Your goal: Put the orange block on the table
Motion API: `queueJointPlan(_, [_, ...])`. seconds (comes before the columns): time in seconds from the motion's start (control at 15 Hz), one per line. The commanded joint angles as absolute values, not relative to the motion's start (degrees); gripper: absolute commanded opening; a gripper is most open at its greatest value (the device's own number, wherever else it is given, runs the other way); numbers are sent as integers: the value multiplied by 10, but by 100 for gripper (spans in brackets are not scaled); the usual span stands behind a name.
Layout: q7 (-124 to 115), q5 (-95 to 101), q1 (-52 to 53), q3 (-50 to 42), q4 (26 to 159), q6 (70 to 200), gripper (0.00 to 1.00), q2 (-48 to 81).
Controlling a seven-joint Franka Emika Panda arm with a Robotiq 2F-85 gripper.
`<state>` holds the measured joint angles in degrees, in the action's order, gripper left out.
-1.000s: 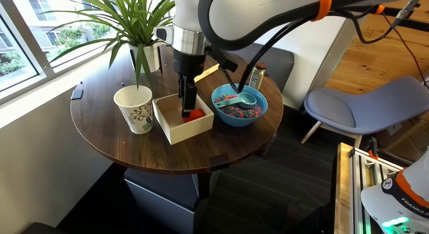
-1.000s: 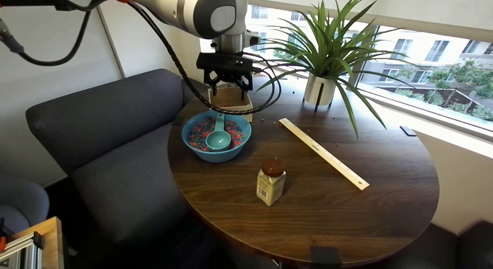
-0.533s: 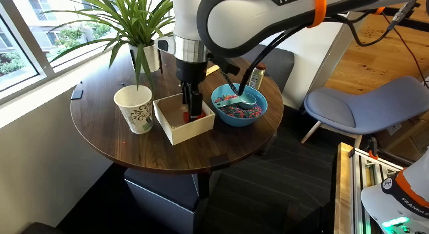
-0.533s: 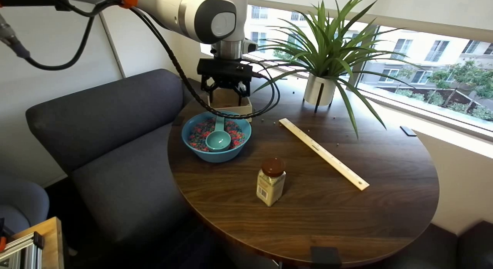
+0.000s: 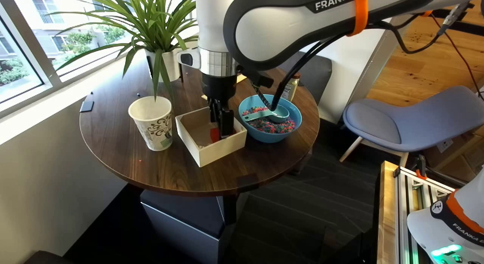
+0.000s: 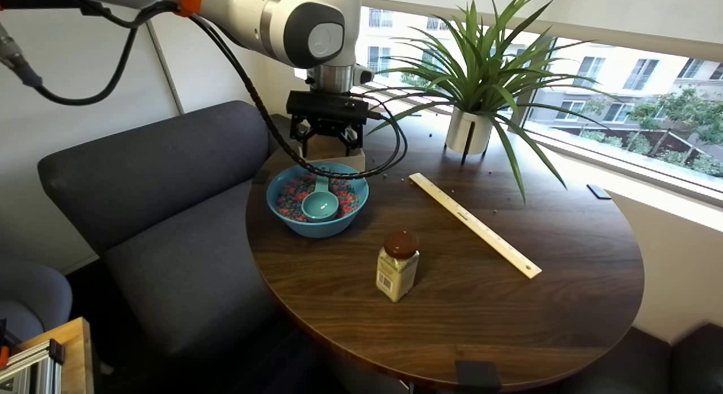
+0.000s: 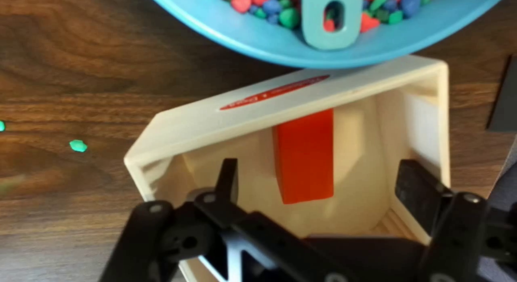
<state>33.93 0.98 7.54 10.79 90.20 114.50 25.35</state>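
The orange block (image 5: 214, 134) lies inside the square cream tray (image 5: 217, 152), which stands on the round dark brown table (image 5: 159, 173). In the wrist view the orange block (image 7: 307, 156) is against the tray wall (image 7: 190, 130) near the bowl, which hides its far end. My gripper (image 7: 319, 173) is open, one finger on each side of the block with gaps; the right finger is close to a tray wall. In the exterior views the gripper (image 5: 222, 133) reaches down into the tray; from across the table the gripper (image 6: 330, 151) shows but the block is hidden.
A blue bowl (image 6: 316, 229) of coloured bits with a teal scoop (image 6: 320, 206) is right beside the tray. A paper cup (image 5: 153, 124) stands on the tray's other side. A spice jar (image 6: 398, 267), a ruler (image 6: 474, 224) and a potted plant (image 6: 469, 131) are also on the table.
The gripper has come down into the tray and moved toward the bowl side. The tray has shifted slightly with it, toward the bowl and the near table edge. The fingers stay apart.
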Motion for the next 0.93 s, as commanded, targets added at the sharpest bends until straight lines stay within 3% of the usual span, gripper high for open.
queueJointPlan(0.0, [345,-2,69,118,922,1150,97,250])
queueJointPlan(0.2, [333,-9,72,119,920,1162,87,255])
queueJointPlan(0.53, [316,-18,74,124,919,1185,83,262])
queueJointPlan(0.87, [329,-87,60,146,916,1173,100,251])
